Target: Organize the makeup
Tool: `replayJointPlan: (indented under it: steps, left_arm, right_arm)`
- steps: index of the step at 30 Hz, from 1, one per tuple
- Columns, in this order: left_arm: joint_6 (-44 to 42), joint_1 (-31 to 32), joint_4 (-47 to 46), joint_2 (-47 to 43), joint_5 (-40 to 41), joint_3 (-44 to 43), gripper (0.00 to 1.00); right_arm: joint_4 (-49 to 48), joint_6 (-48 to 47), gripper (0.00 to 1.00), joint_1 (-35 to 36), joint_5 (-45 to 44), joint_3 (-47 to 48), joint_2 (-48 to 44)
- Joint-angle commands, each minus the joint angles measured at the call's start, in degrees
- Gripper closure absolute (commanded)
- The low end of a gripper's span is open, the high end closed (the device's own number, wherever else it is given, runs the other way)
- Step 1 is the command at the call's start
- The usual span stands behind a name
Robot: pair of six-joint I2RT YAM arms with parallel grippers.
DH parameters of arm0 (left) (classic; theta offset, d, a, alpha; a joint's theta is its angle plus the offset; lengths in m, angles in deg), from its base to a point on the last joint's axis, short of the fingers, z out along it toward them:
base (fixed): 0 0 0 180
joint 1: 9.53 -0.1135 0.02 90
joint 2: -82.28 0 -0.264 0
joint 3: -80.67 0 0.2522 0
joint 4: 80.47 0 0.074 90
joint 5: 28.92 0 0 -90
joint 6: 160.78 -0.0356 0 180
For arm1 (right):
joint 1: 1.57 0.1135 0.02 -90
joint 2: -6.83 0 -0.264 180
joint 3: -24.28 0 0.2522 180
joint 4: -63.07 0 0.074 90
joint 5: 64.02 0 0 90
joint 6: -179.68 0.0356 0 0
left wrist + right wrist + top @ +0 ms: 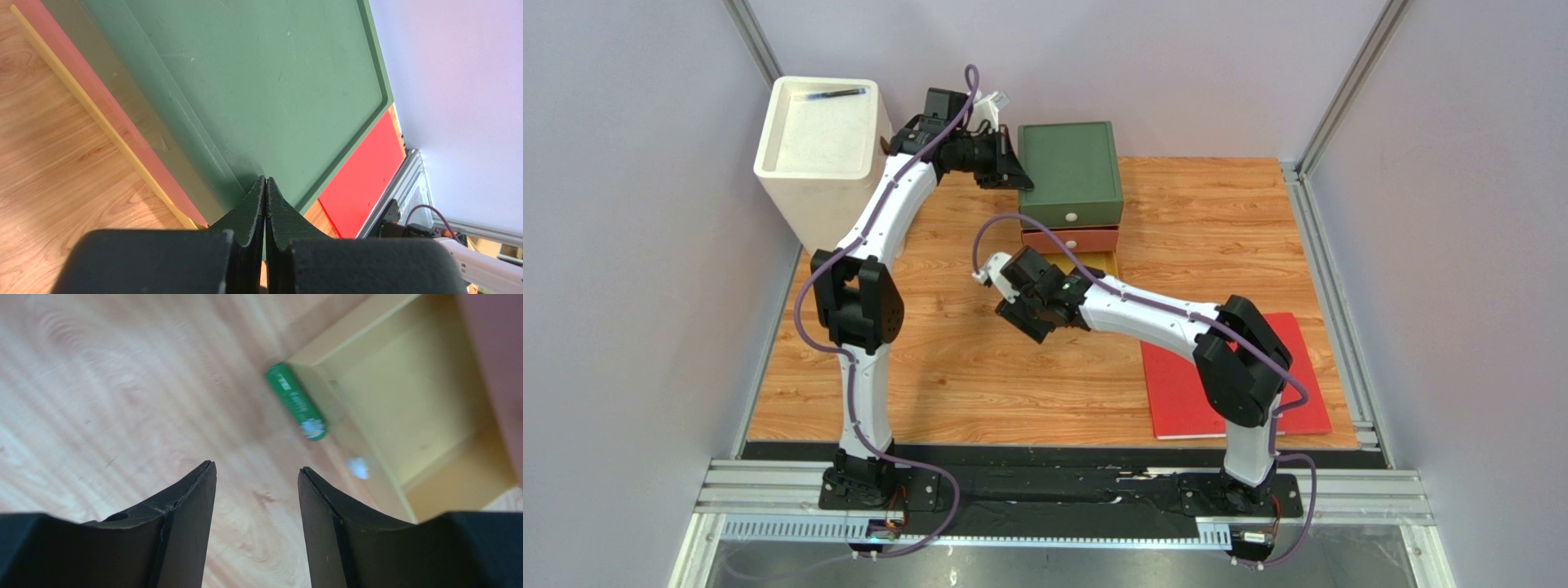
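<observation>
Top view: two robot arms at the near edge of a wood table (1014,380). At the back stands a small drawer unit (1069,165) w/ a green top, a pink drawer (1071,239) under it and a yellow drawer (399,410) at the bottom, pulled out toward the arms.

The L arm reaches to the unit's left top corner. The left gripper (265,184) is pinched fully together, holding nothing, its tips resting on the edge of the green top.

The right gripper (255,468) hangs over the table in front of the yellow drawer, fingers about halfway apart w/ nothing between them.

One green tube (296,401) lies on its side on the table, just outside the open yellow drawer, against the drawer's outer wall near a corner. It is ahead of the R fingers and apart from them. The R wrist view is blurred, so its label can't be read.

A flat red book (1210,392) lies on the table's right side, partly under the R arm. A white bin (787,165) stands at back left, w/ a dark pen-like stick (830,93) in it.
</observation>
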Motion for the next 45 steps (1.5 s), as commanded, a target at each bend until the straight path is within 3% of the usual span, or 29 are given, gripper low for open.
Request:
replayJointPlan:
  steps: [1, 5, 16, 29, 36, 37, 40, 45]
  left_arm:
    - [-3.2, -0.3, 13.9, 5.0, 8.2, 4.0, 0.99]
    - [-3.4, -0.3, 14.0, 5.1, 8.2, 4.3, 0.99]
    - [-3.8, -0.3, 14.9, 5.7, 8.5, 2.6, 0.99]
    - [-3.9, -0.3, 15.3, 6.3, 8.8, 1.8, 0.99]
    - [-4.0, -0.3, 15.2, 6.4, 8.7, 1.9, 0.99]
    - [-3.9, -0.3, 15.2, 6.3, 8.7, 1.9, 0.99]
    - [-3.9, -0.3, 15.1, 6.4, 8.7, 1.7, 0.99]
    - [-3.9, -0.3, 15.2, 6.5, 8.7, 1.7, 0.99]
  right_arm:
    - [-3.7, -1.3, 0.45, -2.2, -2.2, 3.5, 1.9]
    - [-2.0, -1.4, 0.46, -3.4, -2.1, 6.6, 7.8]
    - [-2.7, -0.7, 0.46, -4.6, -2.5, 6.7, 9.8]
    - [-0.2, -1.3, 0.53, -4.7, 4.0, 5.2, 12.1]
    - [1.6, -0.6, 0.72, -4.6, 5.5, 3.5, 12.3]
    - [1.9, -0.6, 0.80, -4.4, 5.5, 3.4, 12.3]
    - [3.5, -0.9, 0.92, -4.3, 5.5, 3.0, 11.4]
    - [2.7, -1.9, 0.96, -4.2, 6.1, 0.8, 5.8]
